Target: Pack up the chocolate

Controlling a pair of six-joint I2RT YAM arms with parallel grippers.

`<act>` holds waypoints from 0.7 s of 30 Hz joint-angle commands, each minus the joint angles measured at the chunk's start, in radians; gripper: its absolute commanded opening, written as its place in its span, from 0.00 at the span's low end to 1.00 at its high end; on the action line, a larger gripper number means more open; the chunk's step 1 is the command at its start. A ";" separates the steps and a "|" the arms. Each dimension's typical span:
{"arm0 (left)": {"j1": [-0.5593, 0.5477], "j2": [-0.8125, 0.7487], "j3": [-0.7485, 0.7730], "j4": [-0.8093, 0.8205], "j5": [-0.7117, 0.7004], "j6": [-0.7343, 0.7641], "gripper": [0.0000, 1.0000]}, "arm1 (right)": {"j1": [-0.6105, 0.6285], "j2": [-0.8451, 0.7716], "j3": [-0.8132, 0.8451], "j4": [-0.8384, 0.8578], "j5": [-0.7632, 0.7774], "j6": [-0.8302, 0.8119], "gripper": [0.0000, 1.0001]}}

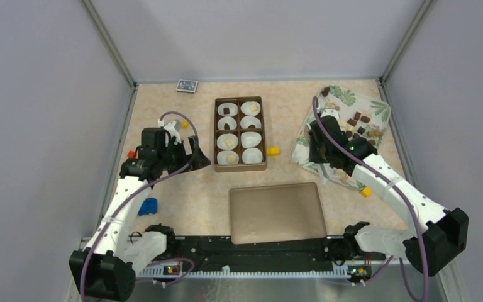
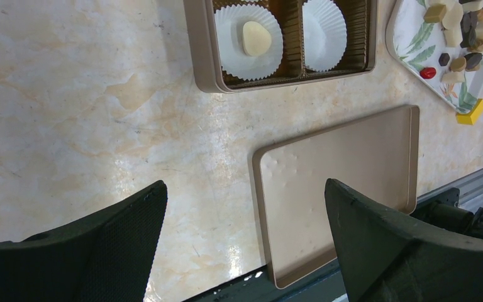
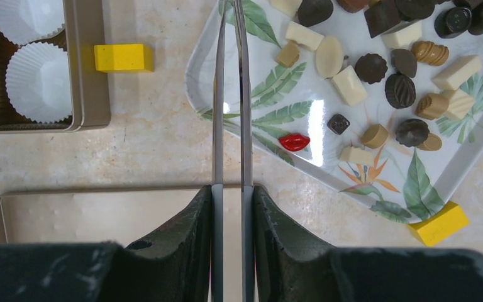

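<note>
The chocolate (image 3: 400, 90) lies as many small dark, brown and cream pieces on a leaf-patterned plate (image 3: 201, 69), at the right in the top view (image 1: 352, 94). More pieces sit in paper cups in the brown box (image 1: 239, 100); one cream piece (image 2: 256, 38) shows in the left wrist view. My right gripper (image 3: 233, 189) is shut on metal tongs (image 3: 245, 126), whose arms reach over the plate's near corner; their tips are out of view. Left of the box, my left gripper (image 2: 245, 189) hangs open over the table with nothing in it.
The box's flat lid (image 1: 277, 212) lies near the front edge. Yellow blocks sit by the box (image 1: 273, 151), by the plate (image 1: 366, 191) and near the left arm (image 1: 176, 124). A blue object (image 1: 148, 206) lies front left, and a card pack (image 1: 187, 85) at the back.
</note>
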 commanded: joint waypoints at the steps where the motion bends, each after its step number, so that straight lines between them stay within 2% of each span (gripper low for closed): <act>1: 0.004 -0.021 0.014 0.012 -0.008 0.020 0.99 | 0.012 -0.001 0.035 0.034 0.041 -0.008 0.00; 7: 0.004 -0.023 0.009 0.010 -0.012 0.025 0.99 | 0.008 -0.035 -0.046 -0.016 0.133 0.026 0.00; 10: 0.003 -0.022 0.009 0.010 -0.014 0.028 0.99 | -0.011 -0.061 -0.099 -0.021 0.126 0.034 0.01; 21: 0.004 -0.023 -0.009 0.015 -0.009 0.036 0.99 | -0.032 -0.076 -0.132 -0.010 0.098 0.047 0.18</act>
